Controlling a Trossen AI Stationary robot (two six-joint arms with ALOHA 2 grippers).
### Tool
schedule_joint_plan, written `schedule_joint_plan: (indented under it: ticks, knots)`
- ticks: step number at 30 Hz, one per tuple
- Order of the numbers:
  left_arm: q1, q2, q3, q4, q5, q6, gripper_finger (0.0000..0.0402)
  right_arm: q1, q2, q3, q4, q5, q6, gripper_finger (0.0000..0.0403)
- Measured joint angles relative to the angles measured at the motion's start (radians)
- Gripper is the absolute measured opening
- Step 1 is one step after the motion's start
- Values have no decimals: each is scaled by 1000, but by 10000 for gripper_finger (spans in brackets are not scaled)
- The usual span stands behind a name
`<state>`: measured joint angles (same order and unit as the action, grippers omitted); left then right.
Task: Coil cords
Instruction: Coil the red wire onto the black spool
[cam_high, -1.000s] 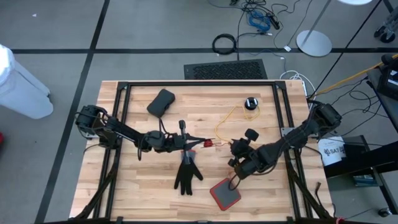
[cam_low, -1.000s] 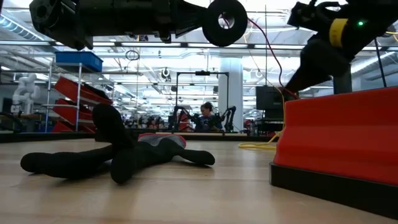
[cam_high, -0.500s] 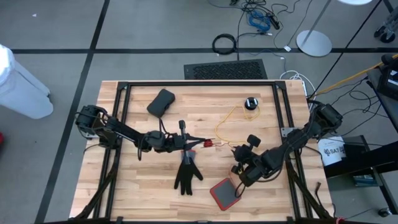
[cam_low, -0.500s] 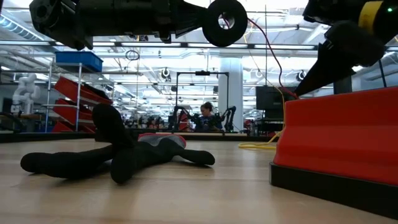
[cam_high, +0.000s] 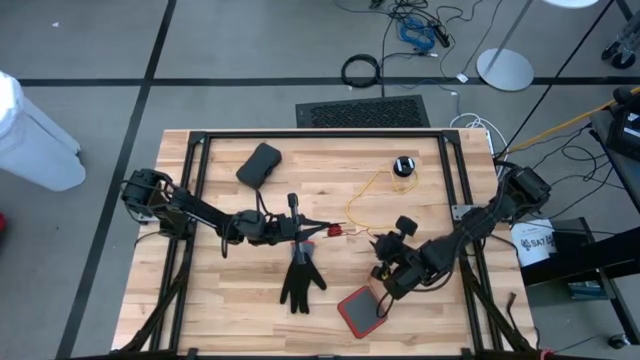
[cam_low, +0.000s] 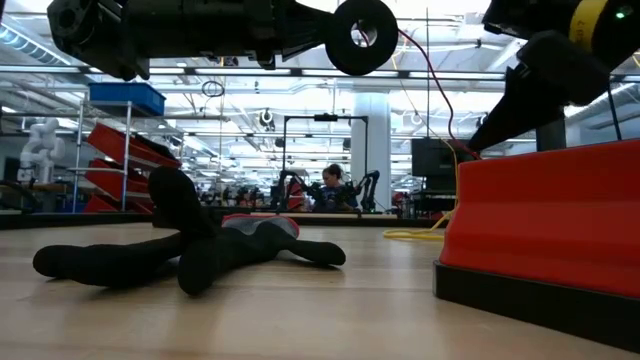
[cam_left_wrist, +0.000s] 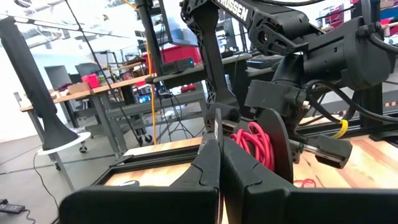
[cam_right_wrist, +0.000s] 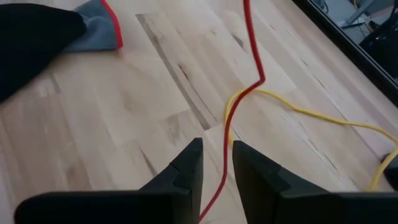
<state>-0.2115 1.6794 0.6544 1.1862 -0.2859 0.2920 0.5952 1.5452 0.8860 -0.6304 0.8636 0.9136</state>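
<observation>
The left gripper (cam_high: 322, 229) sits near the middle of the high view, just above the black glove (cam_high: 300, 279). Its jaws are squeezed tight together. In the left wrist view a black round spool (cam_left_wrist: 273, 146) with red cord (cam_left_wrist: 252, 142) wound on it sits right at the jaws, and it looks pinched there.

The right gripper (cam_high: 377, 264) is at the lower right of the middle, close to the red block (cam_high: 361, 310). In the right wrist view its jaws are a little apart, with a red cord (cam_right_wrist: 242, 93) running between them. They do not look shut on it, so the cord can slide.

The yellow cord (cam_high: 372, 188) lies on the table (cam_high: 220, 300), going up to a small black puck (cam_high: 403, 165) in the upper right part of the table.

To coil well, I think the left gripper should keep the spool steady. The right gripper should guide the cord slowly, so it does not snag or tangle with the yellow one.
</observation>
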Motion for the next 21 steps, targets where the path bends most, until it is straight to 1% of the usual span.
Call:
schedule_joint_plan:
  ticks: [7, 9, 11, 13, 14, 18, 21]
  knots:
    - [0, 0, 0, 0, 0, -2, 0, -60, 4, -1, 16, 0, -52, 72]
    - [0, 0, 0, 0, 0, -2, 0, -74, 4, -12, 36, 0, -76, 63]
    - [0, 0, 0, 0, 0, -2, 0, -84, 4, -31, 64, 0, -90, 45]
    - [0, 0, 0, 0, 0, -2, 0, -91, 4, -56, 109, 1, -95, 17]
    - [0, 0, 0, 0, 0, -2, 0, -92, 4, -69, 133, 6, -98, 9]
    - [0, 0, 0, 4, 0, -7, 0, -95, 5, -121, 292, 70, -105, 2]
    - [1, 0, 0, 19, 0, -33, 0, -122, 5, -146, 435, 77, -162, 1]
